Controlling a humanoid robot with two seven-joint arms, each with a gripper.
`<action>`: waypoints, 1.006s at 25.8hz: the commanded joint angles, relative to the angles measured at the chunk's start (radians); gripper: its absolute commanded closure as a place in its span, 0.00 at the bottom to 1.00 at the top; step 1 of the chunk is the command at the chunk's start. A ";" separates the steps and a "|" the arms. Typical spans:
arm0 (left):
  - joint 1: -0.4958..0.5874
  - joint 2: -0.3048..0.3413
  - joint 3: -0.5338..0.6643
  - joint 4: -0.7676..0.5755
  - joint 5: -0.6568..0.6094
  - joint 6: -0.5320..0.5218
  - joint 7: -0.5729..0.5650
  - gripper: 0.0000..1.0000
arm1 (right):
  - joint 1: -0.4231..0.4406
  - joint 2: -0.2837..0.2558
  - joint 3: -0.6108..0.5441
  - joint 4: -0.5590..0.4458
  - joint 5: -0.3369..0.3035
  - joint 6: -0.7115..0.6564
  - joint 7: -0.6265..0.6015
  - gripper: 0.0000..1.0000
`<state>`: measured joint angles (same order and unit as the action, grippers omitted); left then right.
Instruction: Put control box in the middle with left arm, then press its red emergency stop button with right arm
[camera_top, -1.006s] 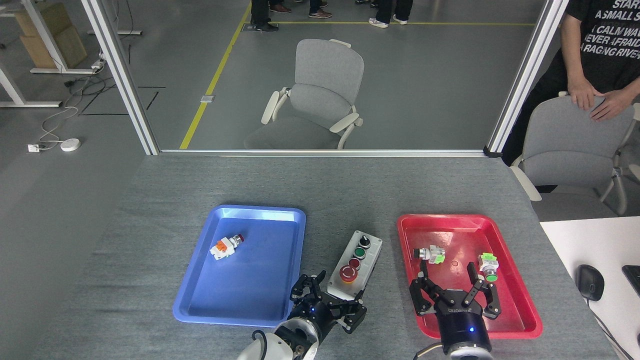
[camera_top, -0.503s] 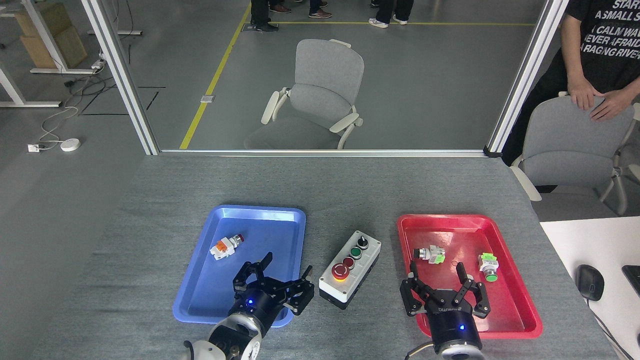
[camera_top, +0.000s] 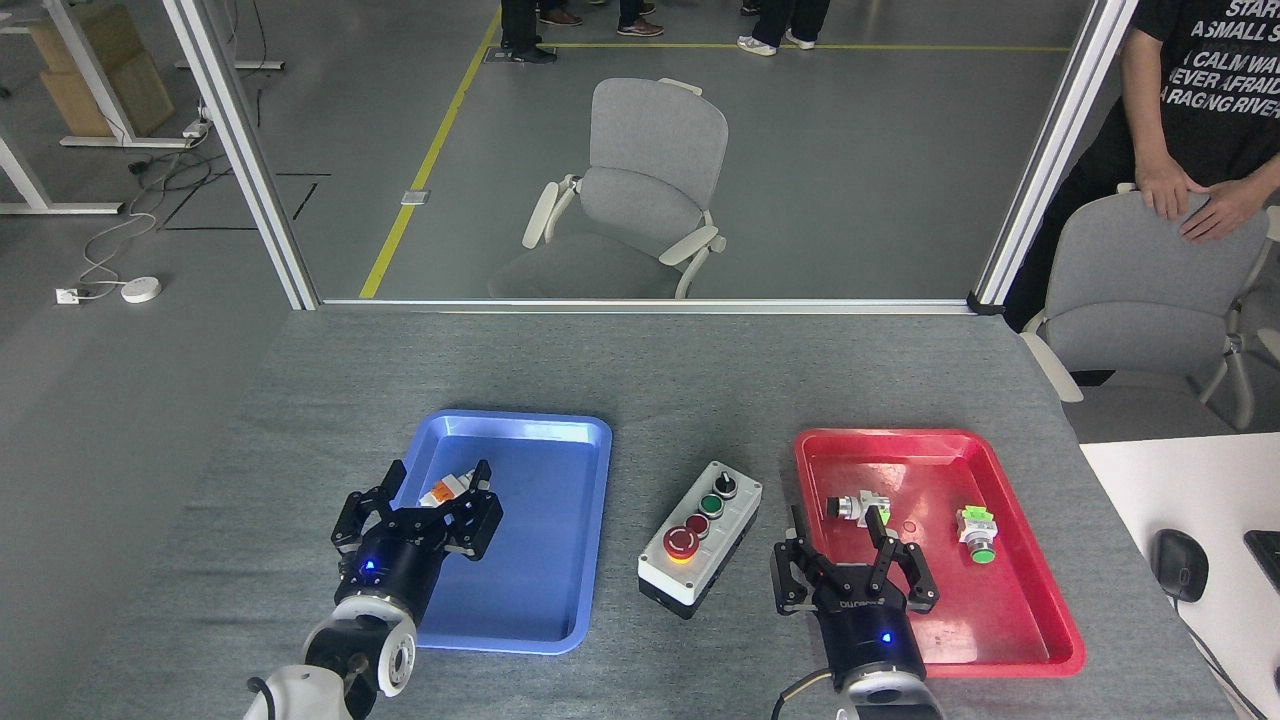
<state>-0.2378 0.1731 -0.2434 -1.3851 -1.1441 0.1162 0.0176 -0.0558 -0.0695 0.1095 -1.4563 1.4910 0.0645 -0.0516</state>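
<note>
Blue plastic tray (camera_top: 560, 560) on the left of the grey felt-like tabletop (camera_top: 660, 370), shallow, rounded corners. It holds one small orange-and-white push-button part (camera_top: 447, 490) near its far-left corner, partly hidden behind claw fingers. Red plastic tray (camera_top: 1000, 620) on the right, same shape. It holds two loose switch parts: a silver-and-black one with a green body (camera_top: 858, 506) at far left, and a green-and-white one with a green cap (camera_top: 977, 531) to its right, well apart from each other.

Elongated control box (camera_top: 700, 535), light grey top on a black base, sits on the bare tabletop between the two trays, touching neither. It lies slanted, far end tilted right. Along the top from far to near: black knob, green button, small red button, large red emergency stop button (camera_top: 681, 541) on a yellow ring. Nothing is touching the box.

Left arm's black-fingered claw (camera_top: 420, 495), blue light on, white wrist joint below it, hangs over the blue tray's left rim, fingers spread, empty. Right arm's black claw (camera_top: 853, 545), black cylindrical wrist with white text, blue light on, sits over the red tray's left edge just right of the box; fingers look spread and empty, though one tip overlaps the silver part so contact is hard to judge.

Grey office chair (camera_top: 650, 190) stands on the floor beyond the tabletop.
</note>
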 joint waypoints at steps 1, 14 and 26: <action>0.012 -0.001 0.058 -0.002 0.000 0.000 0.033 0.01 | -0.006 0.014 0.032 0.034 0.003 0.003 0.004 0.39; 0.014 0.002 0.136 -0.002 0.000 0.003 0.051 0.01 | -0.056 0.022 0.136 0.073 0.031 -0.002 0.021 1.00; 0.015 0.000 0.139 -0.002 -0.002 0.007 0.053 0.01 | -0.127 0.039 0.220 0.197 0.055 0.008 0.021 1.00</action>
<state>-0.2230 0.1746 -0.1044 -1.3867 -1.1463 0.1228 0.0691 -0.1681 -0.0371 0.3078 -1.2865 1.5311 0.0722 -0.0273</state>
